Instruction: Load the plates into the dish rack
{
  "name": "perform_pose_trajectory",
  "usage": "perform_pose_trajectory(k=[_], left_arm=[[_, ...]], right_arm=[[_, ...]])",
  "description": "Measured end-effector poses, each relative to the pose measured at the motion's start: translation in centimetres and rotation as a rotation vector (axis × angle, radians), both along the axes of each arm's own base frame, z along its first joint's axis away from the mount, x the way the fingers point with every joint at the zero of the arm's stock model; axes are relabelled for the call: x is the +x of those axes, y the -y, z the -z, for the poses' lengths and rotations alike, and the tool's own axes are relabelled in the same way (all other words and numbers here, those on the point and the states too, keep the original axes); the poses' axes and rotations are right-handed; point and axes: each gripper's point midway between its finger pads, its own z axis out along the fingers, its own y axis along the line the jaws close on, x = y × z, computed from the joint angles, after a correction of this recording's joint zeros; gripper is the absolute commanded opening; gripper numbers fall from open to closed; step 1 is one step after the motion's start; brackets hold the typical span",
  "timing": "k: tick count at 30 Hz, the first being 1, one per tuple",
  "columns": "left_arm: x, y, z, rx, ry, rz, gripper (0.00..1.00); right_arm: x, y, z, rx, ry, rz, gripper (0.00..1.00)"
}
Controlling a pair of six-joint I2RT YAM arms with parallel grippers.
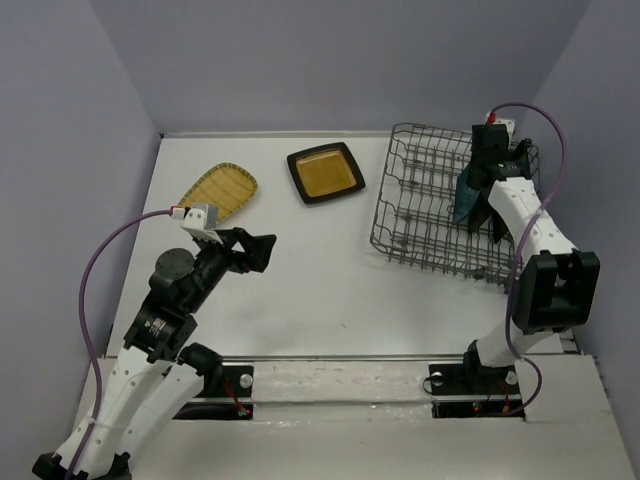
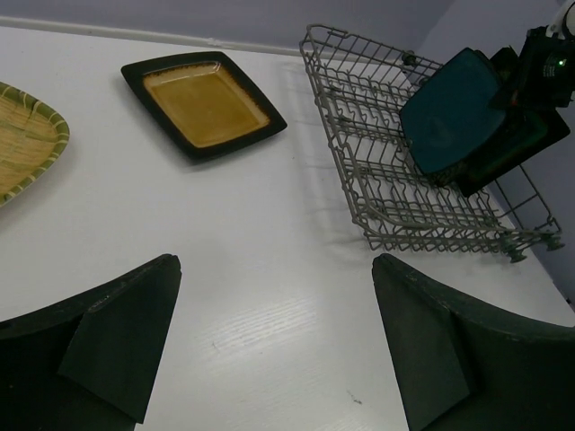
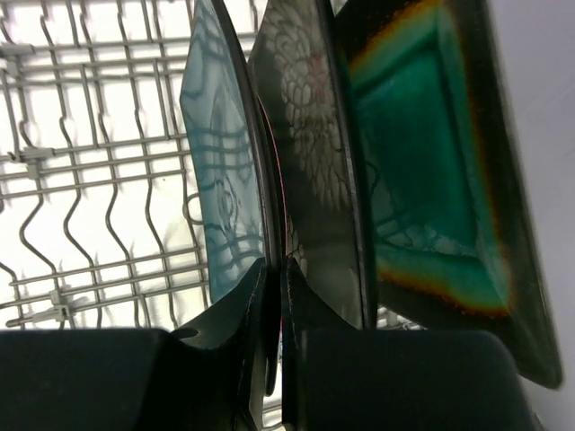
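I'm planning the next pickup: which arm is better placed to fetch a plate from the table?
Probably left. The left gripper, jaws open, hangs near the yellow-tan gridded plate and amber plate. The right gripper is shut on the dark teal plate inside the dish rack, far from both.

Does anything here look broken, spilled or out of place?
Nothing broken or spilled. Only the dish rack sits turned a little against the table's edges; the plates in it stand on edge.
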Motion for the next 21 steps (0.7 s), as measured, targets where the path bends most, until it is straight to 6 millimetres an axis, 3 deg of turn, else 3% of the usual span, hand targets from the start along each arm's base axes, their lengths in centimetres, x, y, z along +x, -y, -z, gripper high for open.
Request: perform_pose_trajectory(k=[6,10,12,15,21], left_arm=[[0.0,0.0,0.0,0.000,0.000,0.000,0.99],[0.0,0.0,0.0,0.001,-0.001,0.000,0.99],[0.0,0.0,0.1,0.001,-0.003,0.000,0.99],[0.1,0.0,0.2,0.004,-0.008,-0.001,0.99],[0.8,0.0,1.1,0.016,-0.041,-0.012,0.99]], right_arm=[[0.9,-0.3,1.7,0.007,-0.033,-0.010,0.07],[1.0,-0.3,1.8,0.010,-0.032,-0.014,0.07],[1.1,-0.3,1.8,0.009,-0.033,-0.014,0.18],[1.3,-0.2,1.7,0.011,-0.019,-0.005,0.50],[2.0,-0.3,0.8,0.024,0.035,0.006,0.70]])
